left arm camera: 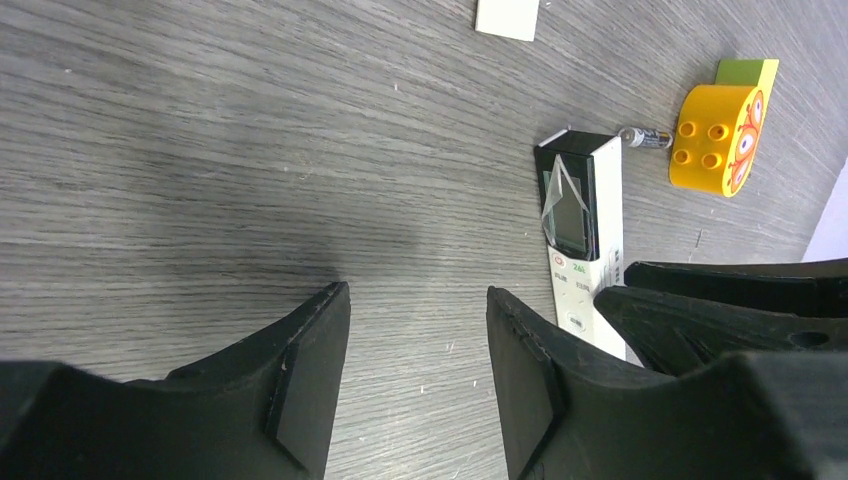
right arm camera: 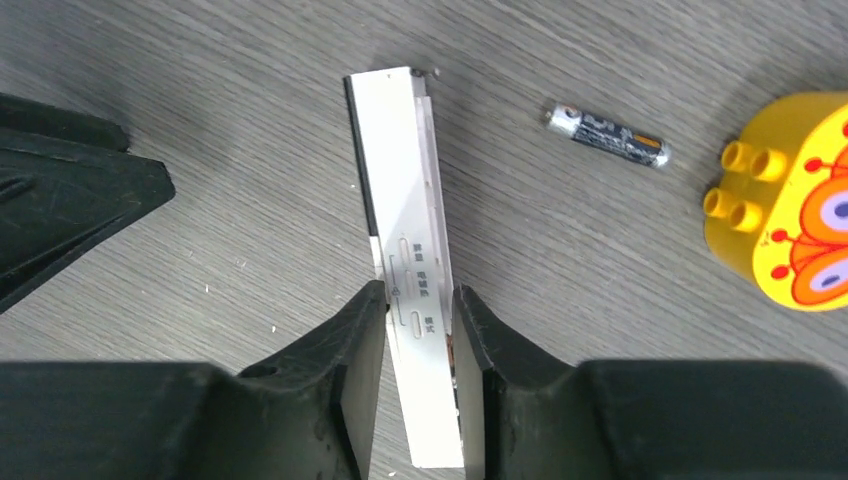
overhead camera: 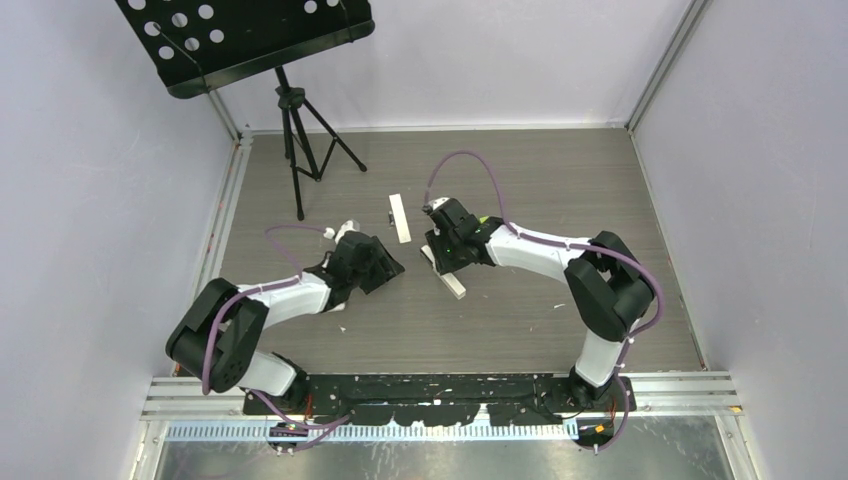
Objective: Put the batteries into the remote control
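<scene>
My right pincer [right arm camera: 418, 290] was clamped on the remote [right arm camera: 400, 200]. In the right wrist view one finger pressed on each long side near its near end, and the body ran away from me towards twelve o'clock. The remote lay on the worktop [left arm camera: 200, 150]. The left wrist view showed its display and buttons facing sideways, towards my left pincer, so its back, where I judged the battery bay to be, was hidden from me.

My left pincer [left arm camera: 418, 290] stood apart with nothing between its fingers, over bare worktop. In the top view it was at about nine o'clock of my right pincer.

I could find only one battery [right arm camera: 605, 135]. It lay loose on the worktop at about two o'clock of my right pincer, clear of the remote and just beside the yellow toy [right arm camera: 790, 200], which sat at nearly three o'clock. Whether there were more batteries I could not tell.

A white strip [overhead camera: 400, 217] lay at between ten and eleven o'clock of my right pincer in the top view. I could not tell what it was.

By my reckoning the task had barely begun. I had a grip on the remote, but no battery was picked up or seated. I judged that the remote had yet to be turned over, its bay exposed, and each battery fetched and pressed in.
</scene>
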You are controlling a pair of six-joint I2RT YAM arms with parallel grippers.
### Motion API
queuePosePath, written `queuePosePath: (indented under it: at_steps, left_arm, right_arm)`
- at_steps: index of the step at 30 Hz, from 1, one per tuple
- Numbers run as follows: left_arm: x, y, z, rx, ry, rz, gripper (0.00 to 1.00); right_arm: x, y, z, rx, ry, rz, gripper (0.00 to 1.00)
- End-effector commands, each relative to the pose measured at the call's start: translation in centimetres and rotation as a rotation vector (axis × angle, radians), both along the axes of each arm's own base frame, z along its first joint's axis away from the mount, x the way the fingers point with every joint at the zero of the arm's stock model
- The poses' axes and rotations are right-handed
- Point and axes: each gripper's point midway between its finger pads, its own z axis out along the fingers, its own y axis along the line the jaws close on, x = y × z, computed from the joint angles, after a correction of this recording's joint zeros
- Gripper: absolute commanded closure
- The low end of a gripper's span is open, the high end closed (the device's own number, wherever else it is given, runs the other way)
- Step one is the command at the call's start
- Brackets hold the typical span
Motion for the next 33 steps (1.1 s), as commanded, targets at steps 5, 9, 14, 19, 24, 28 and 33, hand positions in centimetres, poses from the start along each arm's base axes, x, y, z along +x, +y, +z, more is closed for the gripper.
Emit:
queuePosePath:
  at_steps: [5,9,14,19,24,28,33]
  left_arm:
    - [-0.3,-0.3,0.5,-0.039,0.005,-0.087,0.46]
    - [-0.2,-0.1,0.3,-0.049,0.016,-0.086,0.46]
    - [0.2,1.1,0.3,-0.038,0.022,-0.048,0.47]
    - [1.0,3.4,0.8,0.001,0.016,0.037,0.48]
    - [1.3,6.3,1.6,0.055,-0.004,0.138,0.49]
    - [1.2,8.1,2.4,0.091,-0.014,0.190,0.49]
    - [1.2,10.1,3.1,0.123,-0.020,0.250,0.49]
  right_arm:
    - [0.0,1.6,0.8,-0.046,-0.017,0.114,0.75]
    - [-0.7,1.8,0.1,-0.111,-0.018,0.132,0.77]
    - [-1.8,2.0,-1.0,-0.231,-0.059,0.149,0.78]
    - [-2.3,2.1,-2.1,-0.361,-0.111,0.132,0.78]
    - [-2.8,2.5,-2.6,-0.448,-0.156,0.126,0.79]
    - [-3.1,3.0,-2.4,-0.484,-0.187,0.117,0.80]
    - [-4.1,3.9,-2.3,-0.521,-0.218,0.128,0.81]
